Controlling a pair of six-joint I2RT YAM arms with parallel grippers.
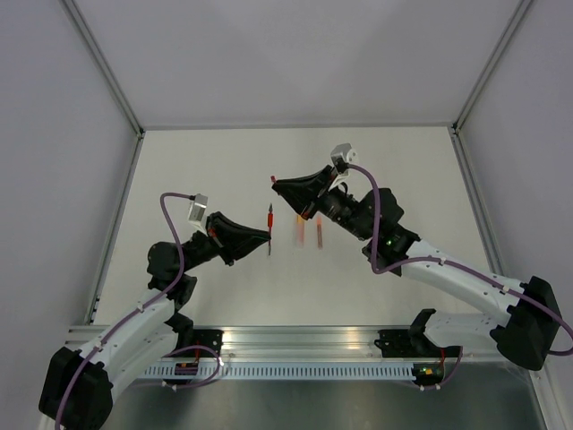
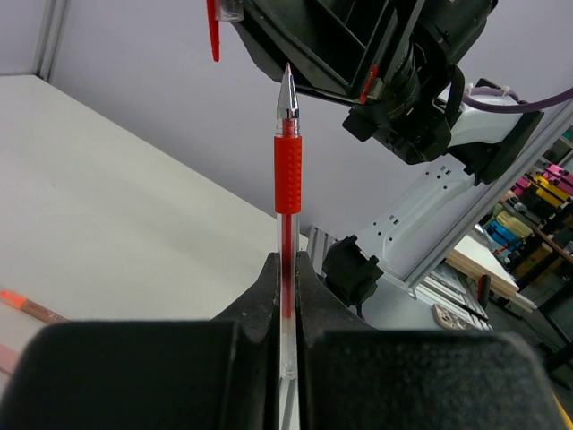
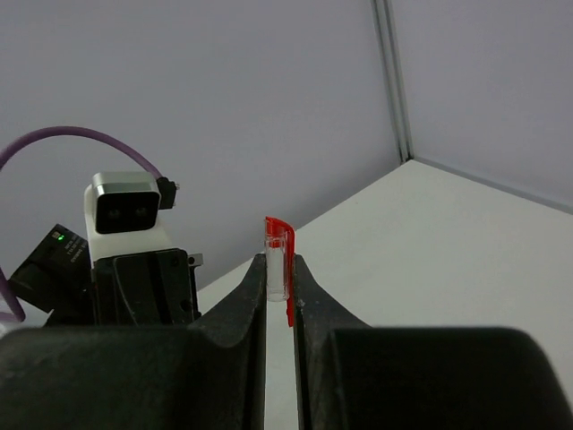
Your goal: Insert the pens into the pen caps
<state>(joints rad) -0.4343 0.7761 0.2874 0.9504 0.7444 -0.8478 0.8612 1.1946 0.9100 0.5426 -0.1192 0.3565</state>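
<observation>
My left gripper is shut on the lower barrel of a red pen, held upright above the table. In the left wrist view the pen stands with its silver tip up between my fingers. My right gripper is shut on a clear cap with a red clip, held in the air. The cap sits higher than the pen tip, not on it. Two other pens, orange and pinkish-red, lie on the table under the right arm. I see no other caps.
The white table is walled by grey panels with a metal frame. An aluminium rail runs along the near edge. The two grippers are close together over the table's middle. One lying pen shows at the left wrist view's left edge.
</observation>
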